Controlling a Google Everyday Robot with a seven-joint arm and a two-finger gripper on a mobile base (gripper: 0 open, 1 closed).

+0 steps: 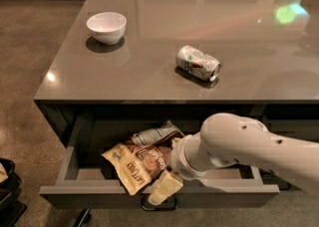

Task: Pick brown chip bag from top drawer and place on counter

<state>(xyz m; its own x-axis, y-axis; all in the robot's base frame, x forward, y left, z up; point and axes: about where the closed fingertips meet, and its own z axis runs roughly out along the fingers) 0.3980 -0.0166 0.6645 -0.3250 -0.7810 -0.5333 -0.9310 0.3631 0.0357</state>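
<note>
The brown chip bag (141, 162) is crumpled and tilted up in the open top drawer (159, 194). One cream-yellow end (165, 187) hangs over the drawer front and a silvery end points to the back. My gripper (173, 163) reaches into the drawer from the right and is open at the bag's right side. One cream-yellow finger shows plainly over the drawer front. The counter (149, 66) lies above the drawer.
A crushed silver can (198, 63) lies on its side in the middle of the counter. A white bowl (106, 27) stands at the counter's back left. The drawer's metal handle (159, 206) sits below the hanging bag end. A dark object (7, 181) is on the floor at left.
</note>
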